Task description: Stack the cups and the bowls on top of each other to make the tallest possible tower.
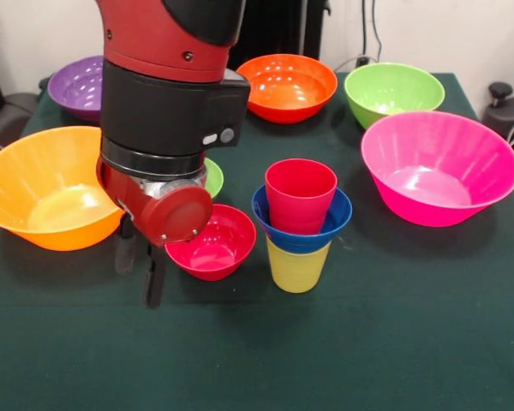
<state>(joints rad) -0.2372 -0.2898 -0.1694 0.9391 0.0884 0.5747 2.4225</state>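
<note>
We see a ribbed translucent yellow plastic cup [296,267] upright on the dark green cloth table [394,334], a small glossy blue bowl [330,224] nested in it and a red plastic cup [300,194] inside that. Just left of this stack sits a small round red bowl [212,244] — the black gripper [140,272], fingers apart, hangs at its left rim.

Bowls all glossy smooth plastic: pink bowl [437,167], orange bowl [287,86], small red bowl [212,242]. Yellow cup [297,267] translucent plastic. Tabletop [368,342] matt dark green cloth. My arm casing [167,111]: red and black hard plastic, slight sheen.
</note>
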